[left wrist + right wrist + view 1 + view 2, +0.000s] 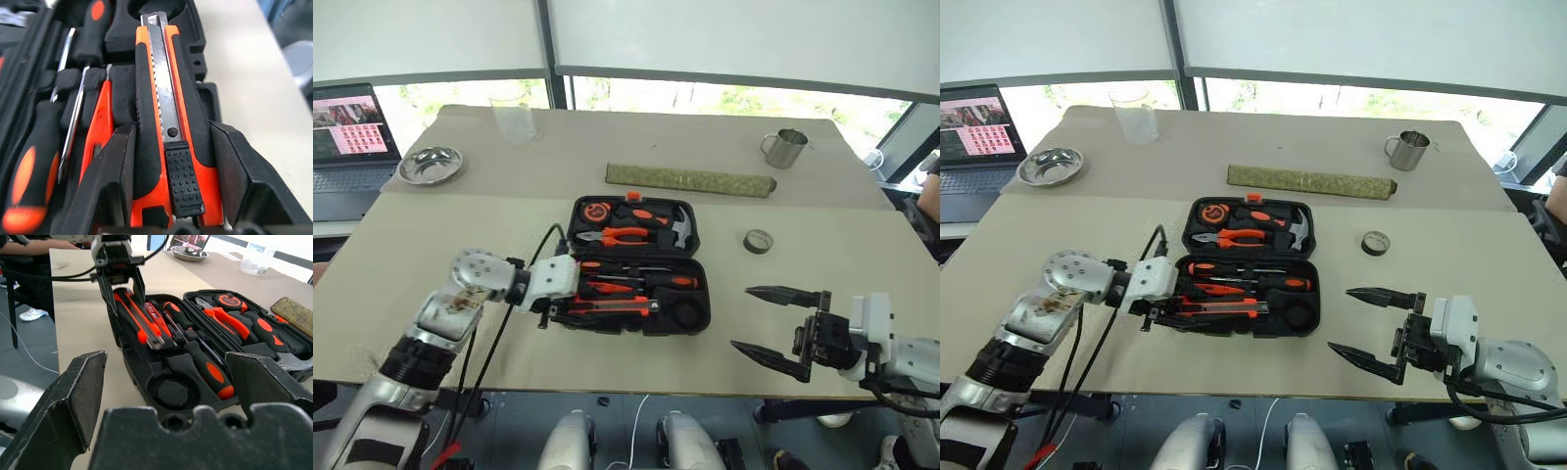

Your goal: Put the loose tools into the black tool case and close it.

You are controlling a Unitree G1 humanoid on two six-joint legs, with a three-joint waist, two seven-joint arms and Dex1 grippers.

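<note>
your left gripper (168, 186) fingers clasp the utility knife (612, 307) in the open black tool case (697, 257), your right gripper (766, 324) gapes empty, and the tape roll (759, 241) waits on the table (460, 225).

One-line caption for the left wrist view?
Left gripper straddling the utility knife in the open tool case, beside screwdrivers.

A tan table (431, 245) carries everything, with a seam running across it behind the open black case (636, 264) that lies at its middle. Just beyond the case lies a long olive bar (690, 179), a steel mug (785, 148) stands further back on the right, and a small tape roll (758, 241) sits to the right of the case. At the far left are a metal bowl (430, 164) and a clear cup (513, 116).
</note>
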